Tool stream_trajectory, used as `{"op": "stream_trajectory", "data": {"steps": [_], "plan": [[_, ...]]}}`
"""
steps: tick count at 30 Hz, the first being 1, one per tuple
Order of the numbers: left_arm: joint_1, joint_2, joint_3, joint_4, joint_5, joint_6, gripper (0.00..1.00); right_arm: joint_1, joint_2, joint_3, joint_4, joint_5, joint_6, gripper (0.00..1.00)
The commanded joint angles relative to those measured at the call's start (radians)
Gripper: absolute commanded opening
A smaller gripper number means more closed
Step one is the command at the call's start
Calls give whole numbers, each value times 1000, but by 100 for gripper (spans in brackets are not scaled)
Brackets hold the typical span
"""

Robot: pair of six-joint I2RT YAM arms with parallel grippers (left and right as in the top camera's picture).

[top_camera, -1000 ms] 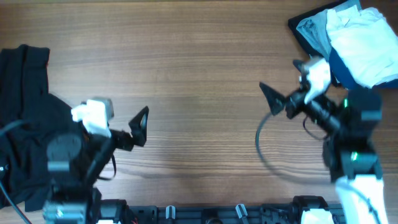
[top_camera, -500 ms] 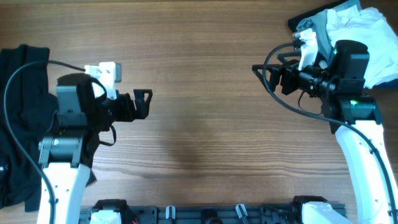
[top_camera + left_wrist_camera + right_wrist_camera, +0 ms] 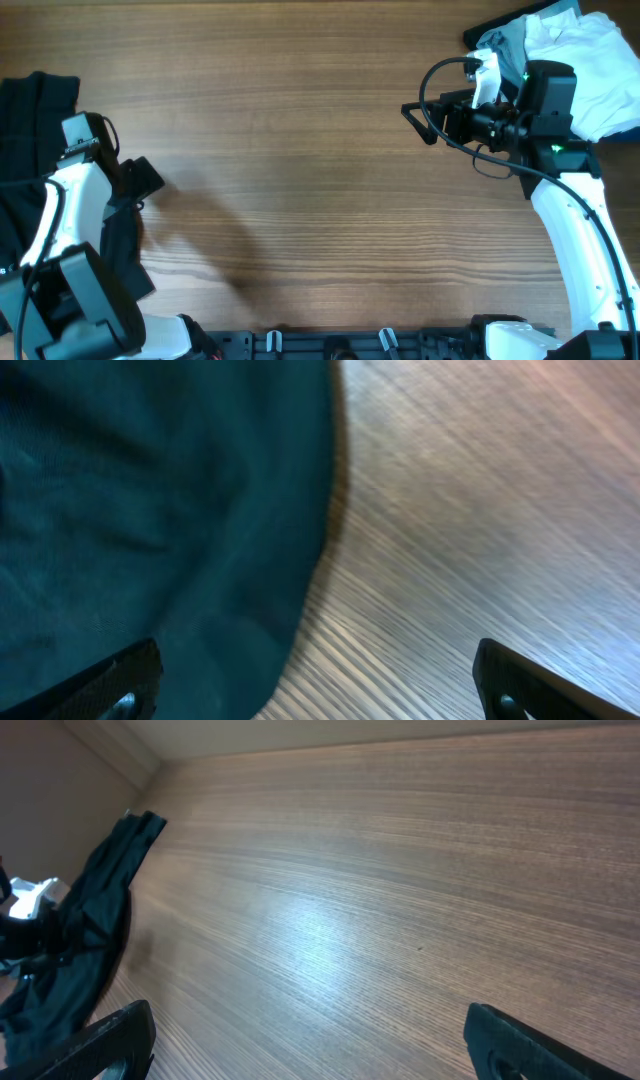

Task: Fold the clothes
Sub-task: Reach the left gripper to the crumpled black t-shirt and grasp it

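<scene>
A dark crumpled garment (image 3: 30,150) lies at the table's left edge. In the left wrist view it fills the left half (image 3: 150,510) and looks dark teal; it also shows far off in the right wrist view (image 3: 75,950). My left gripper (image 3: 140,180) is open and empty, over the garment's right edge (image 3: 315,680). A pile of white, grey and blue clothes (image 3: 570,60) sits at the back right. My right gripper (image 3: 420,105) is open and empty, held above bare wood left of that pile (image 3: 310,1040).
The wooden table (image 3: 320,170) spans the view. A dark tray or mat (image 3: 478,50) lies under the back-right pile. Black cables loop off the right arm (image 3: 435,75). The arm bases stand at the front edge.
My left arm has swung left to the dark garment's edge. My right arm has come down and moved back toward the pile, its gripper pointing left.
</scene>
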Motion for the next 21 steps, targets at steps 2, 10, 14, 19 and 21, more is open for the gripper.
{"op": "stream_trajectory", "data": {"steps": [2,10,14,19,21], "plan": [[32,14,11,58,-29,37,99,2,18,19,10,10,10,100],[51,20,10,154,-38,96,84,2,35,19,10,36,10,99],[51,26,2,197,-39,96,79,2,35,19,10,36,10,98],[51,82,2,233,-39,95,77,2,35,19,10,36,6,98],[51,107,2,243,-39,95,74,2,35,19,10,37,3,97]]}}
